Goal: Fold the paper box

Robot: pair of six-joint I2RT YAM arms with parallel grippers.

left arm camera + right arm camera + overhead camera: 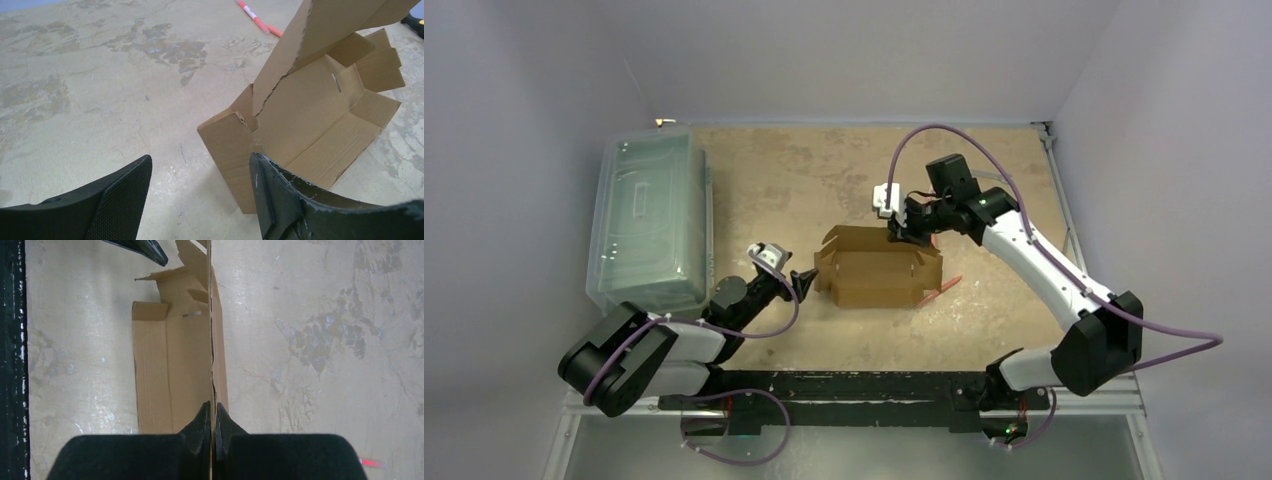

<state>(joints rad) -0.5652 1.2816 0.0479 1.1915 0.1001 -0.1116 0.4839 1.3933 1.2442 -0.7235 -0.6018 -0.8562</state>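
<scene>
Centre of the bench (774, 180), your right gripper (213, 412) is pinching the paper box (879, 275) by an upright panel; your left gripper (200, 160) is hovering wide open alongside.

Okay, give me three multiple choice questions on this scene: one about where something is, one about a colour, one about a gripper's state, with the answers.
1. Where is the clear plastic bin?
A. left of the paper box
B. right of it
C. stacked on it

2. What colour is the thin stick lying by the box?
A. blue
B. red
C. green

3. The right gripper is:
A. open
B. shut on nothing
C. shut on a box panel

1 A: the top view shows it at far left.
2 B: it shows red beside the box.
3 C: it pinches the upright cardboard edge.
</scene>
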